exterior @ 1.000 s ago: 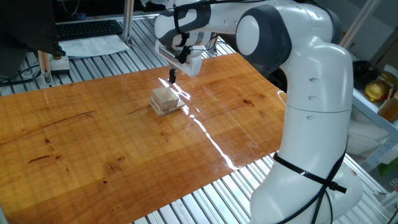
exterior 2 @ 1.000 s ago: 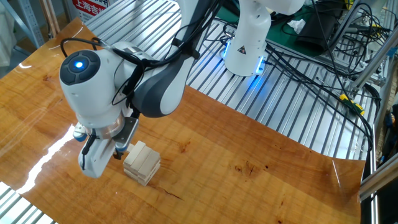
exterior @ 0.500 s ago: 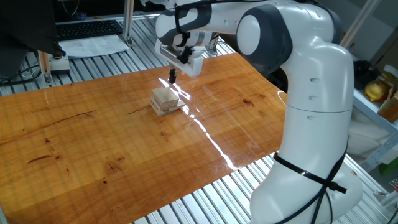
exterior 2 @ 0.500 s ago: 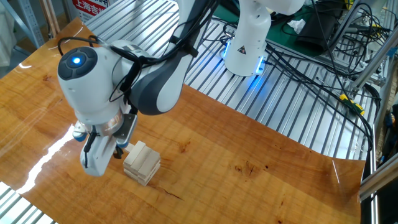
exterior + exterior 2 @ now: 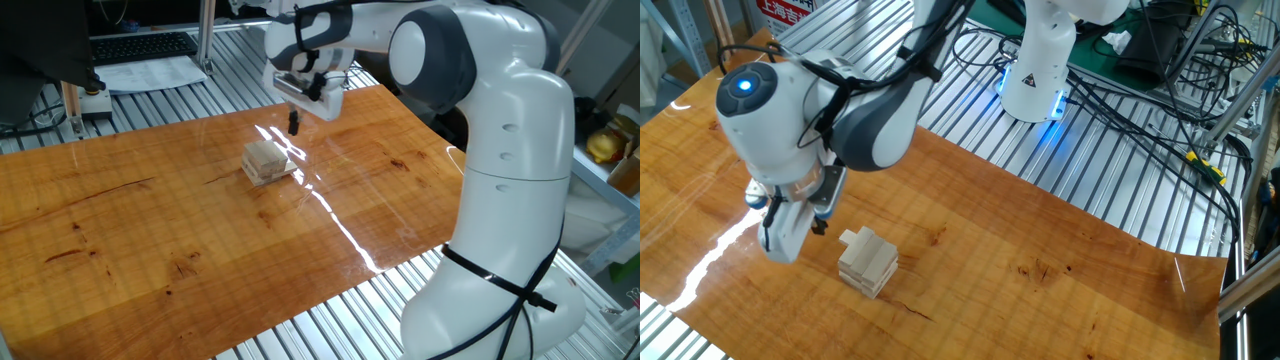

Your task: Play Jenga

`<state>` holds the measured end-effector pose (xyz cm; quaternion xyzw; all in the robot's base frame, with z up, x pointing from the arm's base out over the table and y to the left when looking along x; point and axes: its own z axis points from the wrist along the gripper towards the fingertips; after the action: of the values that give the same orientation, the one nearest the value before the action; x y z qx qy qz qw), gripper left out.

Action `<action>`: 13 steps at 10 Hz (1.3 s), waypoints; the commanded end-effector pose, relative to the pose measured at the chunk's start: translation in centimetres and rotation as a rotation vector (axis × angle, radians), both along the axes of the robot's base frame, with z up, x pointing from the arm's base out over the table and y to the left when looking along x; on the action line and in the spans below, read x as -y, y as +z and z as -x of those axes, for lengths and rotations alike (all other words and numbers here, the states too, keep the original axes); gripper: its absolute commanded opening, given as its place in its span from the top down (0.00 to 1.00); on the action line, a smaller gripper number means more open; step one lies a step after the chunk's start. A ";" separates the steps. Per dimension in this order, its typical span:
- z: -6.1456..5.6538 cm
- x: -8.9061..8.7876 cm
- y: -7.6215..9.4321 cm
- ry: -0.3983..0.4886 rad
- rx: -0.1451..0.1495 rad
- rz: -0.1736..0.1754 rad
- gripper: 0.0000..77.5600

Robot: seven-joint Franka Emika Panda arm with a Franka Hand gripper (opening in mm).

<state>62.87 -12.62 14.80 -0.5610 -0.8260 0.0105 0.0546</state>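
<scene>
A white arm point(image 5: 500, 140) reaches over the wooden table point(image 5: 150, 230), its gripper point(image 5: 294, 124) hanging above and just beside the Jenga stack point(image 5: 266, 161), fingers apparently together. The stack stands mid-table, one lower block jutting out.

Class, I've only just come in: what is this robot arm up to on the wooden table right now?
A white Franka arm is working at a game of Jenga. Its gripper hangs just above and beside the small Jenga stack of pale wooden blocks, touching nothing and carrying nothing. In the other fixed view the stack stands in crossed layers, with one lower block jutting out toward the gripper. The fingertips sit close together, apparently shut.
</scene>
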 end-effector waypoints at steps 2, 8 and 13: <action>1.8 2.2 -1.8 -0.062 -0.013 0.007 1.00; 3.4 2.0 -3.1 -0.019 0.020 -0.011 1.00; 3.4 2.0 -3.1 -0.007 0.020 -0.029 1.00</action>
<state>59.41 -14.59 11.54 -0.5571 -0.8288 -0.0062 0.0528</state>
